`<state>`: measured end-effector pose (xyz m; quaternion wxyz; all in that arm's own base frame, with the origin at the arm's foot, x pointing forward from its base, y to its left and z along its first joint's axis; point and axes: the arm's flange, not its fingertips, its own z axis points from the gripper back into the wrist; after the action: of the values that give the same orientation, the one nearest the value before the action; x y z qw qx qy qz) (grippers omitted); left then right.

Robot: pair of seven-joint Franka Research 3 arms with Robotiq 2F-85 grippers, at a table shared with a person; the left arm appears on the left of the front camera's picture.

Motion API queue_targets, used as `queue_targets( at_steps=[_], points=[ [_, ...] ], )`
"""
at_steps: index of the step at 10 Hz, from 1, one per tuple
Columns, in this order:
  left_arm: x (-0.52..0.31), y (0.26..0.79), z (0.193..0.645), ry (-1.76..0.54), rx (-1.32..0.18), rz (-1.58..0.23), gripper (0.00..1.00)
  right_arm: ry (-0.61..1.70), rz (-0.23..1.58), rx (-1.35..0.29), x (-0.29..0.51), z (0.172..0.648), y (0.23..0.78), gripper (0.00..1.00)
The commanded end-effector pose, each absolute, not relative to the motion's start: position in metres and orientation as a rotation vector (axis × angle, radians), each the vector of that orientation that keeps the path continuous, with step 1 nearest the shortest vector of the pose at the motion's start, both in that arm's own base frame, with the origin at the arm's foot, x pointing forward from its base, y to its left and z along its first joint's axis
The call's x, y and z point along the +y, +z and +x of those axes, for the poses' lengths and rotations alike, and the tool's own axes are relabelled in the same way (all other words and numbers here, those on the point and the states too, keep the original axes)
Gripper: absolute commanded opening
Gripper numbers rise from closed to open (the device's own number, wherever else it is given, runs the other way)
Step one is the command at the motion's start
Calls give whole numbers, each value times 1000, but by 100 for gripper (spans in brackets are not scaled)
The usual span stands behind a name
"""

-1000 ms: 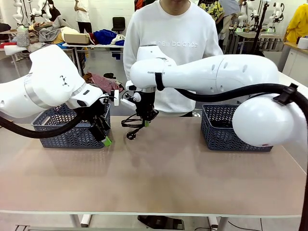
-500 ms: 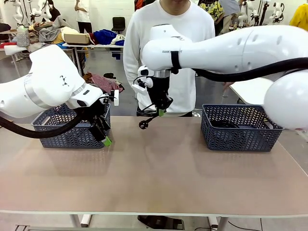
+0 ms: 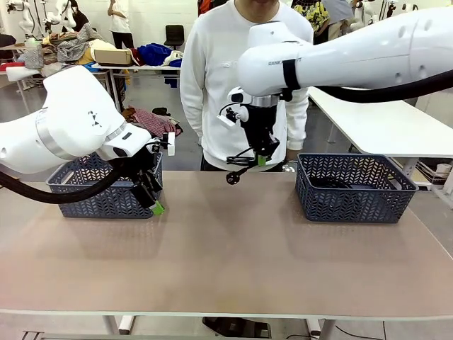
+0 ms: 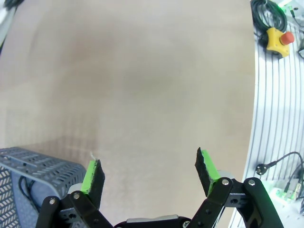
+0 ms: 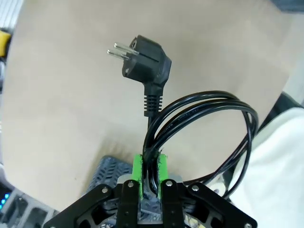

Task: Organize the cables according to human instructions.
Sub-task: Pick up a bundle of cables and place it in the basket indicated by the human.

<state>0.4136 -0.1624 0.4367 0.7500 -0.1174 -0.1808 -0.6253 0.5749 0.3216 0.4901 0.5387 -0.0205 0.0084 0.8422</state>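
Black cable (image 5: pixel 199 123) coil pinched in right gripper (image 5: pixel 149 171), plug dangling beyond fingertips, left gripper (image 4: pixel 149 173) wide open, empty.

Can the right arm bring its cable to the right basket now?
Probably yes. The right gripper is shut on the cable, lifted above the table, and nothing stands between it and the right basket.
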Motion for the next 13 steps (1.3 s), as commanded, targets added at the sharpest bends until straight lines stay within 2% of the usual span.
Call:
queue_targets(
  at_steps=[1, 7, 13],
  points=[
    [-161, 437, 413, -1352, -406, -261, 100, 1907, -80, -33, 297, 556, 494, 0],
    [-161, 437, 413, -1352, -406, -261, 100, 1699, -93, -32, 222, 559, 535, 0],
    [-161, 437, 413, -1352, -406, -261, 100, 1523, -83, -55, 150, 536, 533, 0]
  ],
)
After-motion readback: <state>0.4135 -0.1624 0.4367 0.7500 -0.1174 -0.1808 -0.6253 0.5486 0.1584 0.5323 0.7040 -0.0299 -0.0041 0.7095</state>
